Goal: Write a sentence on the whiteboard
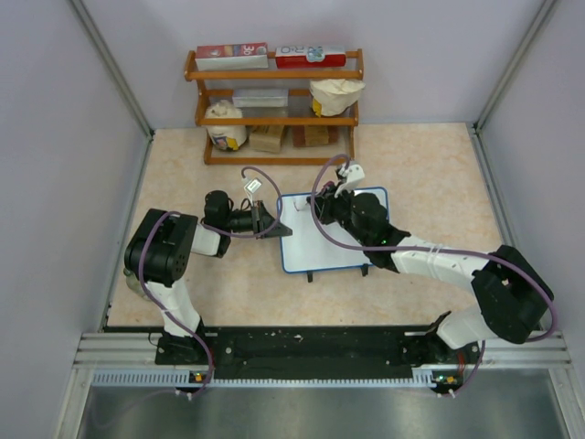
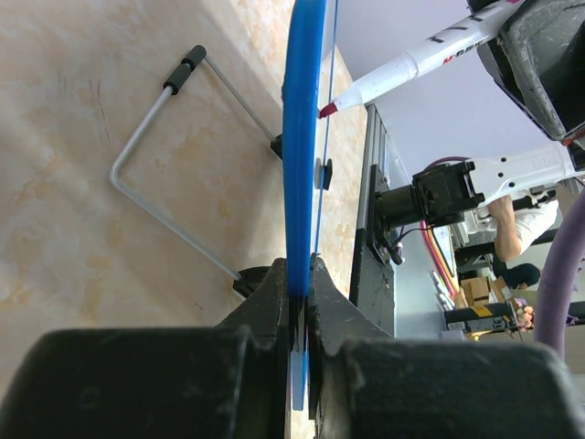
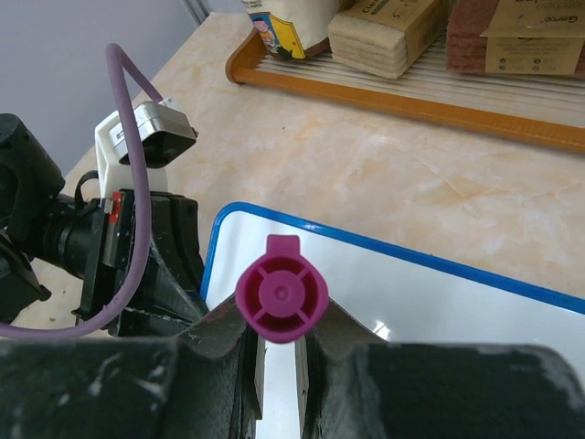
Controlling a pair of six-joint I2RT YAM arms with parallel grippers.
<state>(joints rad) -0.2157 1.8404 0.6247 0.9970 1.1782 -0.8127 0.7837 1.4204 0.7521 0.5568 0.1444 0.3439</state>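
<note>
The whiteboard [image 1: 335, 233] lies near the middle of the table [image 1: 430, 174], a little toward 3 o'clock from the centre, with its blue frame turned slightly. The left gripper [image 2: 300, 279] is clenched on the frame at the board's 9 o'clock edge; in the left wrist view the blue edge runs straight up out of the closed fingers. Behind the board a bent wire stand [image 2: 160, 146] with a black end reaches over the table. The right gripper [image 3: 279, 366] is closed around a marker [image 3: 281, 291] with a magenta end, and the right arm stretches over the board from 4 o'clock, hiding a part of the white face. The red tip of the marker is just beside the face, but whether it touches cannot be told. At 12 o'clock, against the back wall, stands a wooden rack [image 1: 274, 114] with flat boxes on the top shelf, and white bags and brown packs on the shelves below it. Purple cables [image 1: 322, 187] loop over both arms. The table is beige, with a pattern like marble, pale grey walls close it on three sides, and a metal rail [image 1: 311, 346] runs along the near edge at 6 o'clock.
</note>
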